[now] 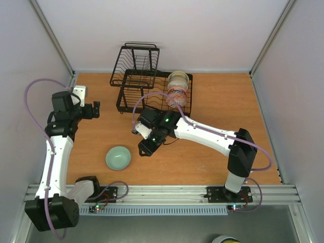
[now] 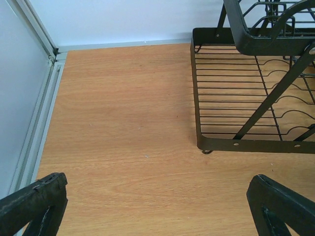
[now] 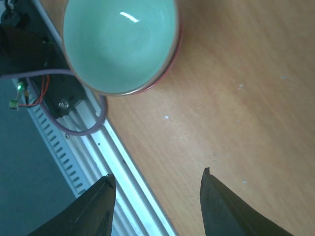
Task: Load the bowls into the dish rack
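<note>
Left gripper (image 1: 94, 110): jaws spread wide, nothing between them; hovers over the table (image 1: 192, 162) left of the rack.
Mint green bowl (image 1: 118, 157): upright on the table near the front edge, empty, well apart from the rack.
Right gripper (image 1: 145, 148): jaws partly apart, nothing between them; just right of the mint bowl, not touching it.
Dish rack (image 1: 132, 96): at the back of the table.
Patterned bowls (image 1: 178, 87): on edge in the rack's right-hand slots, closely packed; count cannot be told.
</note>
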`<state>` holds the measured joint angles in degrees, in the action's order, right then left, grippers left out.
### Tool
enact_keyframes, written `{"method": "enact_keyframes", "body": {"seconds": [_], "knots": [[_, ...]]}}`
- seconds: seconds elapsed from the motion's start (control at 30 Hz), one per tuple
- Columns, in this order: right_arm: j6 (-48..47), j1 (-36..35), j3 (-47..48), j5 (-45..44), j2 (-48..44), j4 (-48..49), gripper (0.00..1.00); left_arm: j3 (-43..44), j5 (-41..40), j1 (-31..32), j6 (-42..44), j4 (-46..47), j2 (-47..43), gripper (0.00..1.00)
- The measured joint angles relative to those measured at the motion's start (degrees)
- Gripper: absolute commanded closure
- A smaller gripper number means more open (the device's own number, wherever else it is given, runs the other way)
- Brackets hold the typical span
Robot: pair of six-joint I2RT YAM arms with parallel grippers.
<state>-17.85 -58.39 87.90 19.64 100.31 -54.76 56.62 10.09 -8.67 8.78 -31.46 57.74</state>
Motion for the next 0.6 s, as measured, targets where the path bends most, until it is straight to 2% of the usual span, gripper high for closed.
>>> {"method": "enact_keyframes", "body": {"seconds": [0.27,0.6], "knots": [[0.39,-2.40,3.87,1.88,7.02,0.94,0.53,0.02,0.09,0.00,0.00,-0.24,-0.44,0.01],[0.15,-2.69,13.29,0.66,18.25,2.34,0.58,0.02,0.24,0.00,0.00,-0.52,-0.42,0.01]]}}
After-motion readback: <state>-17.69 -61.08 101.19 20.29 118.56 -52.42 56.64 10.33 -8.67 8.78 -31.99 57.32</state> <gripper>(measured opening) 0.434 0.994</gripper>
